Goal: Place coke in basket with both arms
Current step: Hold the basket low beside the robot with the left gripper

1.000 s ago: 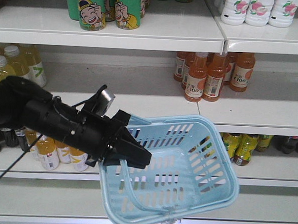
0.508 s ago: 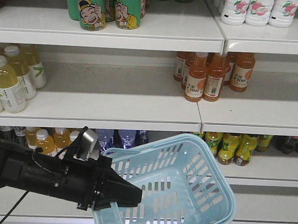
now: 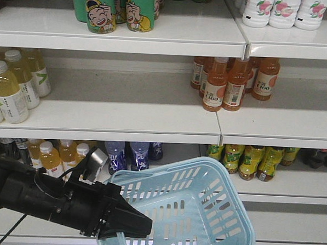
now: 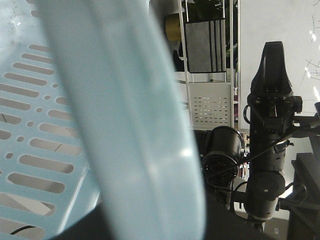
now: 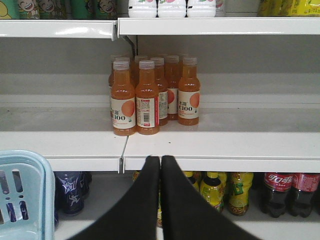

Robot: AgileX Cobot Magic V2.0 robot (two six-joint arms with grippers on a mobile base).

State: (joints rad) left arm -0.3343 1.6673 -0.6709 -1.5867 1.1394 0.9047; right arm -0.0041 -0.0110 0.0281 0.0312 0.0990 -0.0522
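We see the left hand (image 3: 139,226) clamped on the near edge of the pale blue basket (image 3: 203,193), which hangs in the air before the shop shelves (image 3: 125,118). The right hand (image 5: 160,170) has its fingers pressed together, holding nothing. The basket shows nothing inside, and the coke is still on the lower shelf, so by our reckoning the fetching and dropping in are yet to be done. Labels on the orange bottles (image 5: 148,97) read "C100"; the dark cola bottles (image 5: 276,192) carry Coca-Cola script.
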